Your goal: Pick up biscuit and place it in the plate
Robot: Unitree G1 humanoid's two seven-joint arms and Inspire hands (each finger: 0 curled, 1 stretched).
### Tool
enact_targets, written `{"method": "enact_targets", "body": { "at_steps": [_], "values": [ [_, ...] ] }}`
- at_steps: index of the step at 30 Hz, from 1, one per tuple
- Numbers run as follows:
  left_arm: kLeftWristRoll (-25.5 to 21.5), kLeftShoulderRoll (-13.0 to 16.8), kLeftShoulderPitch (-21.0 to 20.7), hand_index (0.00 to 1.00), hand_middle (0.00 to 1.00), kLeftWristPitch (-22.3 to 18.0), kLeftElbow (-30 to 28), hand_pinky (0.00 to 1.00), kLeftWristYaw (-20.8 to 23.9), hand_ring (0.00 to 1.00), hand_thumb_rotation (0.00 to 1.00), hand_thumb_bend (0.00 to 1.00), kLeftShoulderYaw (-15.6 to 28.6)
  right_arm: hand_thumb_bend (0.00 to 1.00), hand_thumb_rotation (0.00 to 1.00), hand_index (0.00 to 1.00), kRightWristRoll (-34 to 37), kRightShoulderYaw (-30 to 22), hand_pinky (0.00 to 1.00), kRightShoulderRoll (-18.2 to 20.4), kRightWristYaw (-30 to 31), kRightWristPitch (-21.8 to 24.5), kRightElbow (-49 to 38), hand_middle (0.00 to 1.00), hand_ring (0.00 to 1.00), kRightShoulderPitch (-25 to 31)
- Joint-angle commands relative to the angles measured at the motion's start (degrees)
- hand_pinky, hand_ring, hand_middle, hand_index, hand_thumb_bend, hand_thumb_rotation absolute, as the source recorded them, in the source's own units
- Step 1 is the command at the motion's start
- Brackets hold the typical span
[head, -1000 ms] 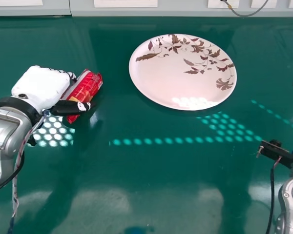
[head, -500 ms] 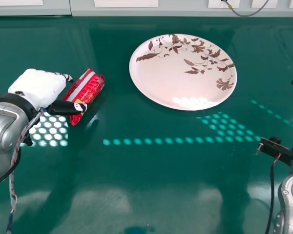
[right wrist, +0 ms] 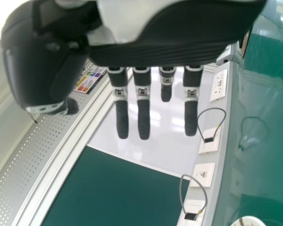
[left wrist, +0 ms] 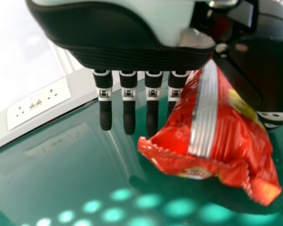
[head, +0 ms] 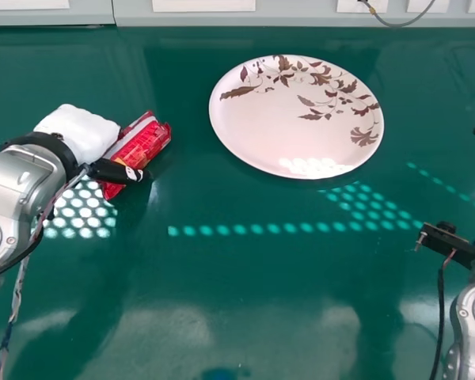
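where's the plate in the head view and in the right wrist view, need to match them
head view: plate whole, above centre and slightly right
right wrist view: part of its rim, cut off by the picture's edge
shared landmark: grey wall strip with white socket plates

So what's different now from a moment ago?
The left hand has shifted slightly forward and to the right, and the biscuit has turned a little, its near end swinging left. Nothing has visibly been gripped or let go. The plate and right hand stayed put.
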Motion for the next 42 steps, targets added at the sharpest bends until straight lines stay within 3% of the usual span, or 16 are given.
{"method": "enact_targets", "body": {
  "at_steps": [1, 3, 4, 6, 8, 10, 11, 13, 16, 18, 23, 26, 28, 32, 37, 42],
  "values": [
    [-1.4, -0.1, -1.8, 0.78, 0.68, -2.7, 1.8, 0.64, 0.6, 0.67, 0.46, 0.83, -1.6, 0.57, 0.28, 0.69, -0.6, 0.0, 0.57, 0.4, -0.5, 0.5, -1.1, 0.69, 0.67, 0.4],
    [-3.4, 0.2, -2.7, 0.69, 0.61, -5.2, 3.0, 0.56, 1.3, 0.58, 0.34, 0.79, -1.6, 0.56, 0.27, 0.69, -0.6, 0.0, 0.58, 0.5, -0.4, 0.3, -1.1, 0.69, 0.67, 0.3],
    [-4.3, 0.0, -3.2, 0.66, 0.61, -5.9, 3.7, 0.55, 1.5, 0.58, 0.25, 0.77, -1.5, 0.56, 0.26, 0.69, -0.4, 0.0, 0.57, 0.6, -0.4, 0.2, -1.1, 0.69, 0.66, 0.3],
    [-6.4, -0.9, -3.8, 0.67, 0.64, -6.6, 5.4, 0.57, 3.1, 0.62, 0.10, 0.72, -0.9, 0.56, 0.26, 0.68, -0.4, 0.0, 0.57, 0.7, -0.4, 0.2, -1.1, 0.69, 0.66, 0.2],
    [-8.6, -1.7, -3.9, 0.66, 0.62, -7.8, 7.6, 0.52, 7.9, 0.59, 0.02, 0.66, -0.1, 0.57, 0.27, 0.69, -0.4, 0.0, 0.58, 1.0, -0.5, 0.2, -1.2, 0.70, 0.68, 0.3],
    [-9.9, -2.0, -3.9, 0.64, 0.53, -9.5, 9.9, 0.48, 13.1, 0.56, 0.00, 0.57, 0.2, 0.57, 0.26, 0.68, -0.3, -0.1, 0.58, 1.1, -0.7, -0.3, -1.0, 0.69, 0.67, 0.5],
    [-10.1, -2.0, -4.0, 0.56, 0.50, -10.0, 10.8, 0.46, 14.7, 0.55, 0.00, 0.54, 0.0, 0.56, 0.26, 0.68, -0.4, -0.1, 0.58, 1.2, -0.8, -0.4, -0.9, 0.69, 0.66, 0.5],
    [-10.0, -1.7, -4.3, 0.52, 0.49, -10.8, 11.7, 0.45, 16.7, 0.53, 0.00, 0.52, -0.4, 0.57, 0.27, 0.68, -0.3, -0.2, 0.58, 1.4, -1.0, -0.5, -1.0, 0.68, 0.66, 0.7],
    [-10.8, -1.3, -4.4, 0.49, 0.50, -12.0, 12.2, 0.45, 18.1, 0.53, 0.00, 0.52, -0.4, 0.58, 0.27, 0.67, 0.1, -0.5, 0.58, 2.1, -1.2, -0.4, -1.2, 0.67, 0.66, 0.7],
    [-11.6, -1.1, -4.2, 0.51, 0.52, -12.7, 12.5, 0.44, 18.9, 0.45, 0.00, 0.50, -0.1, 0.58, 0.28, 0.67, -0.1, -0.5, 0.58, 2.2, -1.2, 0.0, -1.3, 0.67, 0.66, 0.8],
    [-13.1, -1.3, -3.4, 0.52, 0.52, -11.6, 11.5, 0.42, 18.6, 0.41, 0.00, 0.50, 0.8, 0.58, 0.29, 0.68, -0.4, -0.8, 0.58, 1.7, -1.1, -0.5, -0.9, 0.67, 0.66, 1.2],
    [-13.7, -1.4, -2.5, 0.51, 0.52, -10.3, 9.1, 0.43, 18.8, 0.41, 0.00, 0.50, 1.6, 0.58, 0.29, 0.67, -0.3, -0.9, 0.57, 1.5, -0.9, -0.6, -0.8, 0.67, 0.66, 1.1],
    [-16.5, -1.8, -1.5, 0.52, 0.52, -11.1, 8.0, 0.41, 20.9, 0.40, 0.00, 0.50, 3.4, 0.59, 0.30, 0.67, -0.6, -0.8, 0.57, 1.4, -0.8, -0.1, -1.1, 0.67, 0.65, 1.1],
    [-20.6, -1.6, -1.2, 0.52, 0.52, -10.6, 4.9, 0.41, 20.5, 0.41, 0.00, 0.49, 5.9, 0.59, 0.28, 0.67, 0.2, -1.2, 0.57, 1.3, -0.7, -0.5, -0.7, 0.67, 0.66, 0.7],
    [-20.9, -0.5, -1.4, 0.51, 0.51, -10.9, -2.0, 0.38, 21.9, 0.40, 0.00, 0.50, 8.9, 0.58, 0.27, 0.67, 0.3, -1.4, 0.56, 0.6, -0.4, -0.6, -0.1, 0.68, 0.65, 0.2],
    [-21.7, -1.4, -3.7, 0.53, 0.49, -9.8, -7.1, 0.36, 21.1, 0.40, 0.00, 0.50, 10.3, 0.58, 0.27, 0.69, -0.2, -1.2, 0.57, -0.4, 0.2, -0.2, 0.5, 0.69, 0.66, -0.4]
  ]
}}
